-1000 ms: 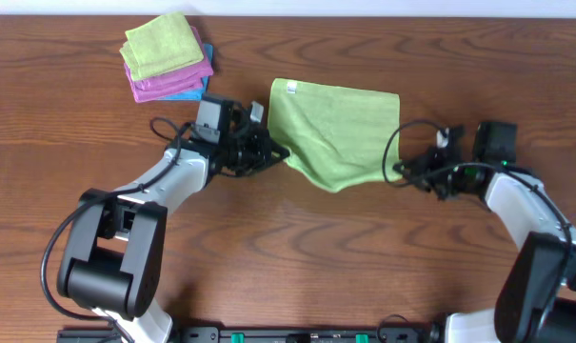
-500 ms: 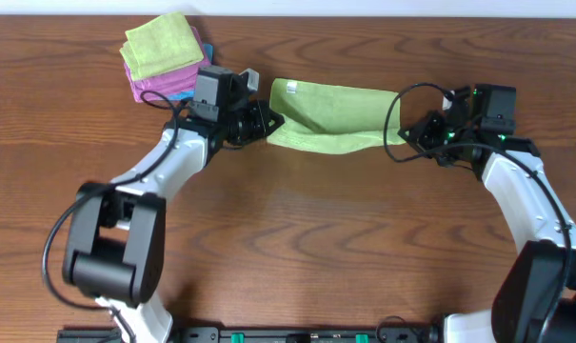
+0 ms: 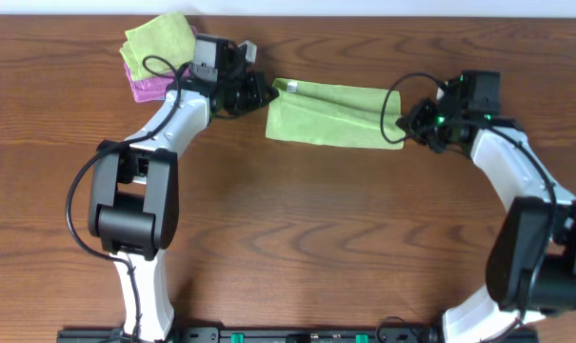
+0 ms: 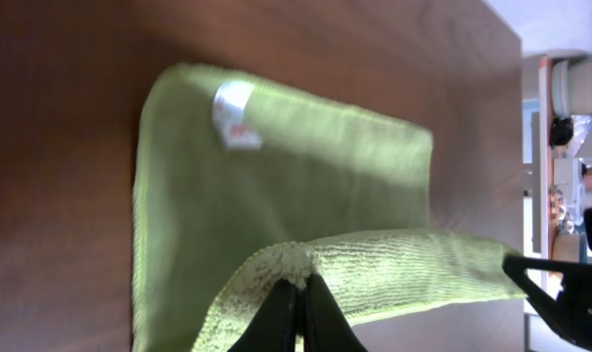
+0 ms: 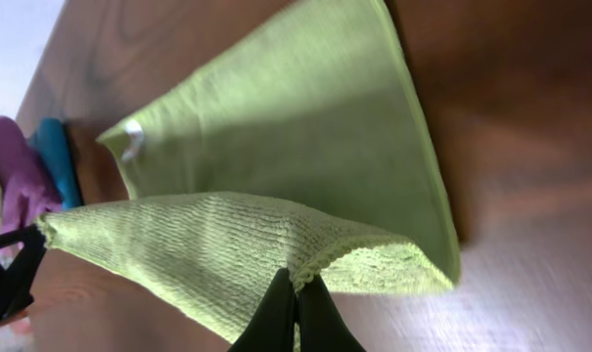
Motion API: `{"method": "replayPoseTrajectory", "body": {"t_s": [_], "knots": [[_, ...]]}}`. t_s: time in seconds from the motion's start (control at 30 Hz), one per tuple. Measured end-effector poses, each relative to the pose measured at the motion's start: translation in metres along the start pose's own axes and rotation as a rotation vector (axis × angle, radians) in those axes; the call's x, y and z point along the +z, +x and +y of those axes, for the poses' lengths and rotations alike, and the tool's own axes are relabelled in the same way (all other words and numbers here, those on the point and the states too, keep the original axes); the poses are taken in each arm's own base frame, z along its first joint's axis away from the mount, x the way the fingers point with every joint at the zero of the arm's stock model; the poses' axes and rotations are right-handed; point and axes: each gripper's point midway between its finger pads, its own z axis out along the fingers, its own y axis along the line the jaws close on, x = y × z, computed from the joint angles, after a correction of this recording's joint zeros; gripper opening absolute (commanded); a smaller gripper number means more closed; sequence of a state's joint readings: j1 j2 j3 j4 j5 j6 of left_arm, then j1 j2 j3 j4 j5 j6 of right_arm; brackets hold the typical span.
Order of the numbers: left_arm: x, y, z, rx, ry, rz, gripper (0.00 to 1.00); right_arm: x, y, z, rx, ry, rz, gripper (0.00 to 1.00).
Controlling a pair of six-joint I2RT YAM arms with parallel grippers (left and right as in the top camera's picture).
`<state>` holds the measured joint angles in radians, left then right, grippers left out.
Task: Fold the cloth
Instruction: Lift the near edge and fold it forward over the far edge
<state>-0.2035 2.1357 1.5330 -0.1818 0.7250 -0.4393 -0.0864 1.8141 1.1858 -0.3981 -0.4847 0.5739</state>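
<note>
Carrying the lifted edge of the cloth (image 3: 330, 114) farther back than half a second ago, and now carrying it through the air toward the far edge instead of letting it hang in a loose belly. Lying as a narrow doubled band on the worktop (image 3: 297, 238), just to the right of the stack of folded cloths (image 3: 159, 52) and about level with that stack's near side, with the white tag (image 3: 292, 87) showing at the corner nearest the stack. Pinching the upper layer's stack-side corner with the left tool (image 3: 266, 94), clamped fully down on the terry hem; pinching the opposite corner, well away from the stack, with the right tool (image 3: 406, 122), likewise squeezed tight on fabric. Holding the top layer well raised, going by the wrist views, and stopping short of the far hem, leaving the tag uncovered.

Doing this step well probably meaning: keeping both corners travelling evenly, holding light tension between them so that no slack ridge is forming, lowering each corner straight onto the matching corner beneath, and letting go only once lying flat. Watching for the stack-side corner lagging and skewing the fold, or dragging the lower layer along.
</note>
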Motion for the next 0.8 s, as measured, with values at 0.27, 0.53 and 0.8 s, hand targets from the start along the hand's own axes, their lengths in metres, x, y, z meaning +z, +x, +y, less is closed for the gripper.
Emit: {"method": "replayPoseTrajectory", "body": {"t_s": [0.27,0.53,0.8], "knots": [[0.008,-0.023,-0.002,0.046,-0.002,-0.036,0.05,0.017,-0.041,0.016,-0.025,-0.014,-0.038,0.02],[0.031,-0.029,0.022,0.022,-0.044,-0.024,0.05,0.037,-0.058,0.017,-0.028,-0.008,-0.038,0.02],[0.024,-0.045,0.019,0.044,-0.05,-0.063,0.05,0.041,-0.061,0.012,-0.027,0.01,-0.047,0.01]]}}
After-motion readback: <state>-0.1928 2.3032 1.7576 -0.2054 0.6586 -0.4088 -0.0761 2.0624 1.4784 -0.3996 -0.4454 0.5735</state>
